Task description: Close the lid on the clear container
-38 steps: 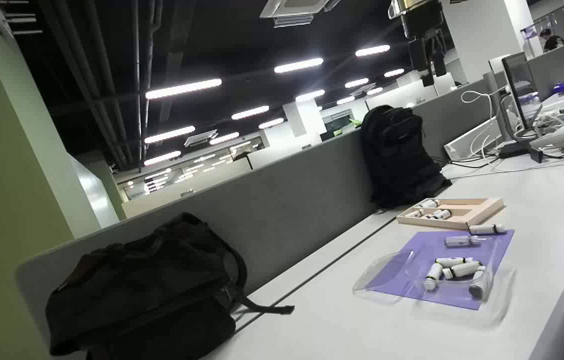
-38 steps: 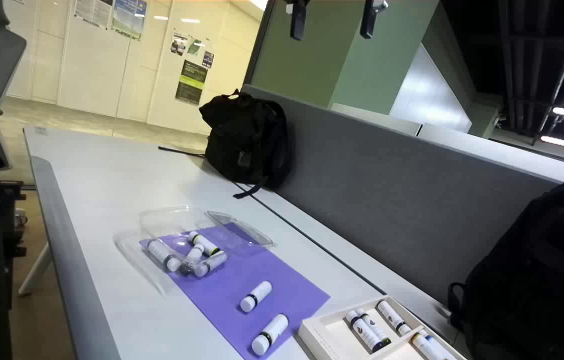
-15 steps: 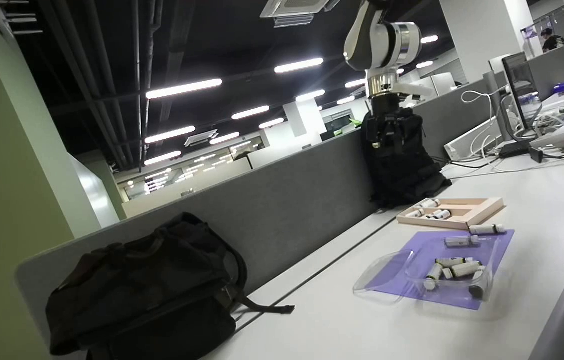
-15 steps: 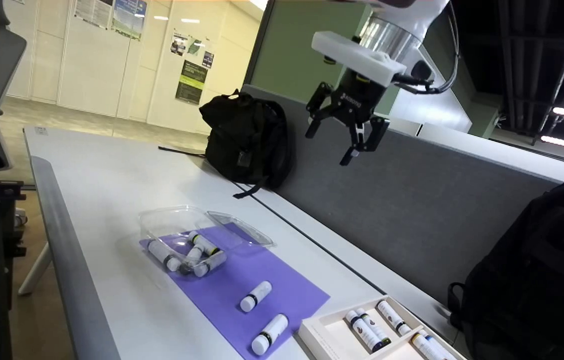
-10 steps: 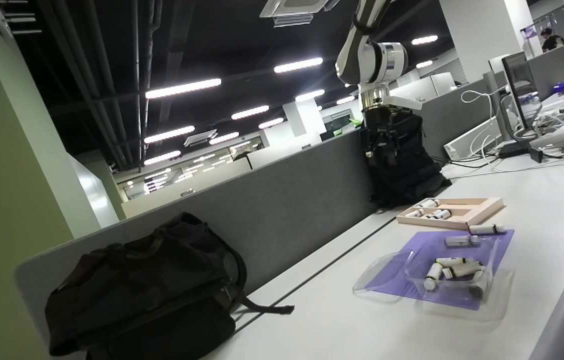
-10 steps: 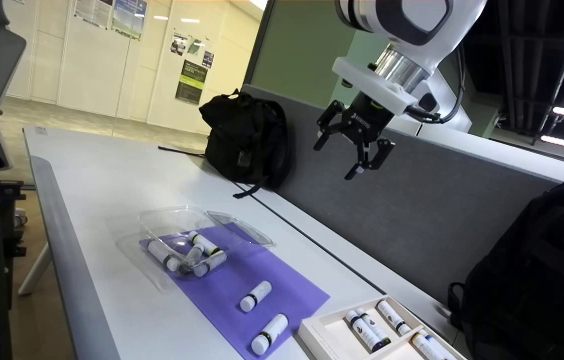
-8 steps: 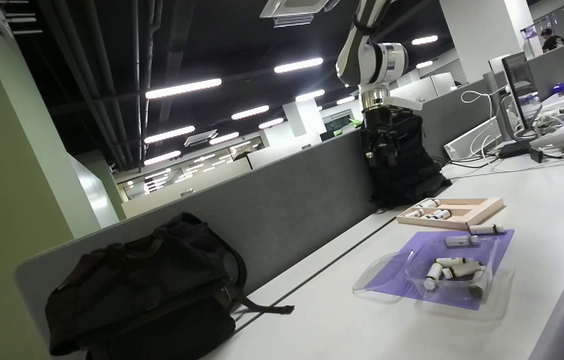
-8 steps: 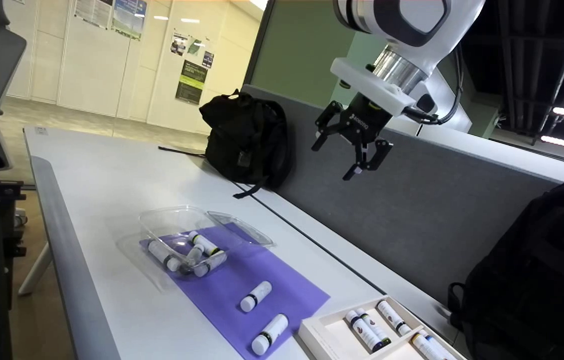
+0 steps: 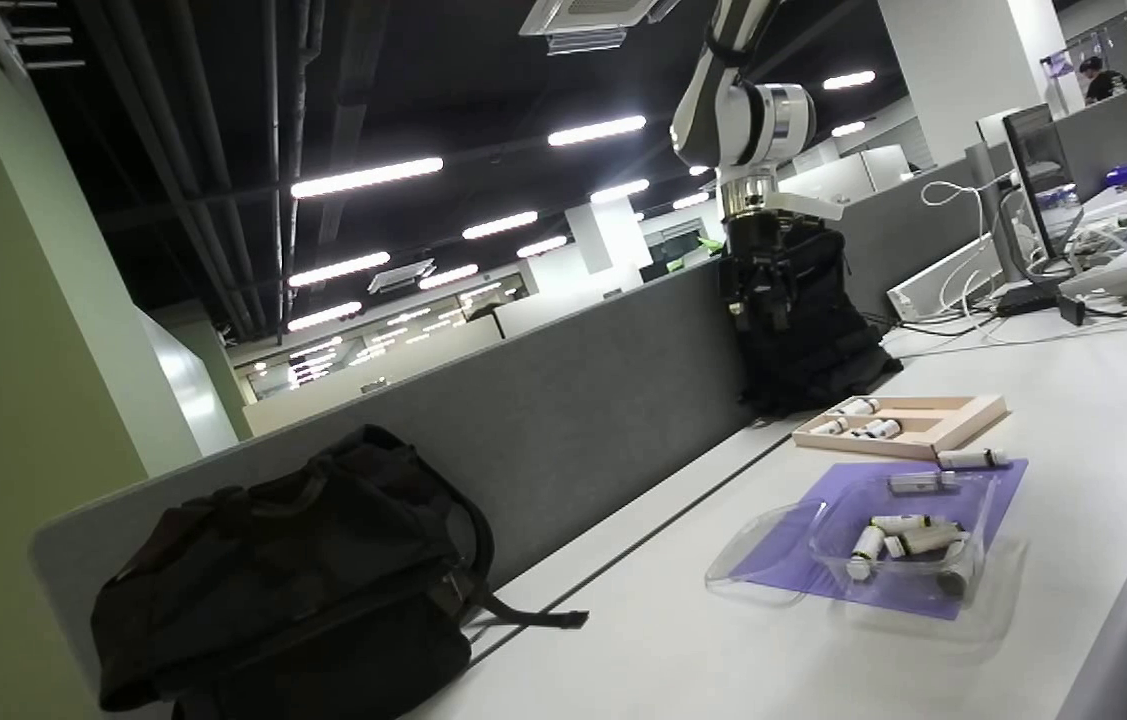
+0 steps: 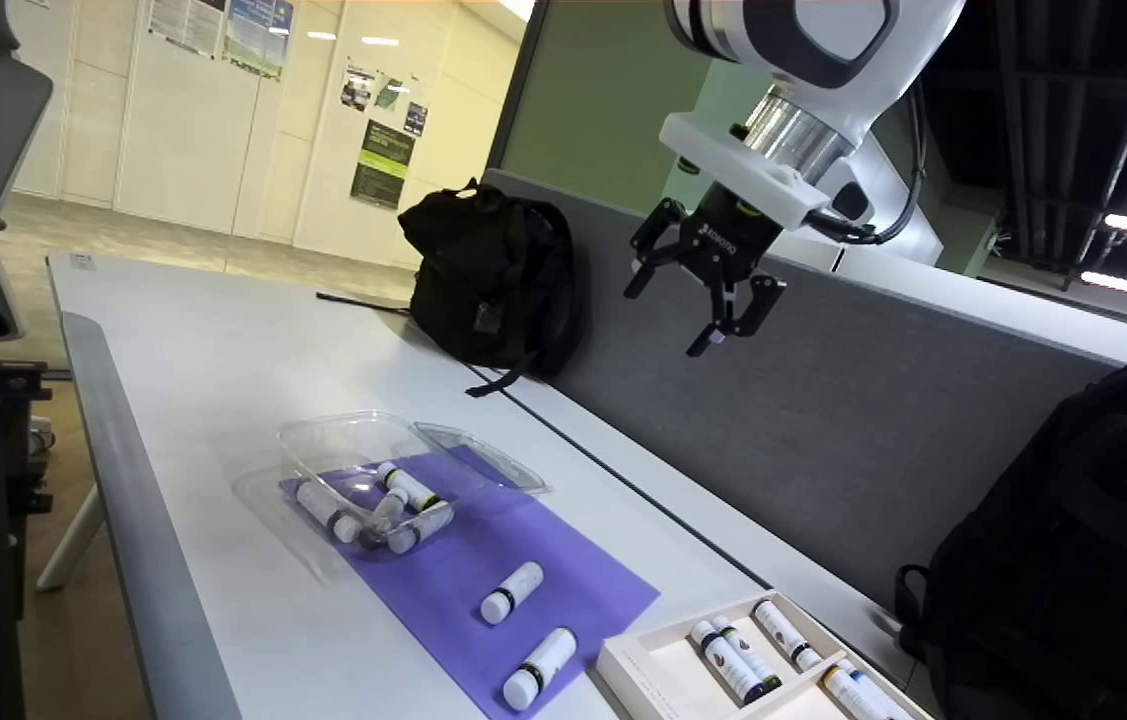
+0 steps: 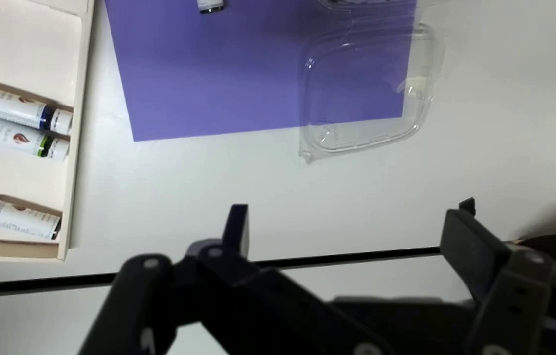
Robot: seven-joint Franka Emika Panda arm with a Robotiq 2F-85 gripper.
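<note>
**Open lid seen beside clear container**

In an exterior view, the container is placed below and left of centre, set over one end of a purple sheet on the bench. Four bottles are seen inside it. Just to its right, near mid-frame, the lid is laid open. Two more are laid on the sheet toward the bottom edge, and others are held in a pale divided tray at lower right. The fingers are spread wide at the bottom of the wrist view, held above the bench, well apart from the lid.
</note>
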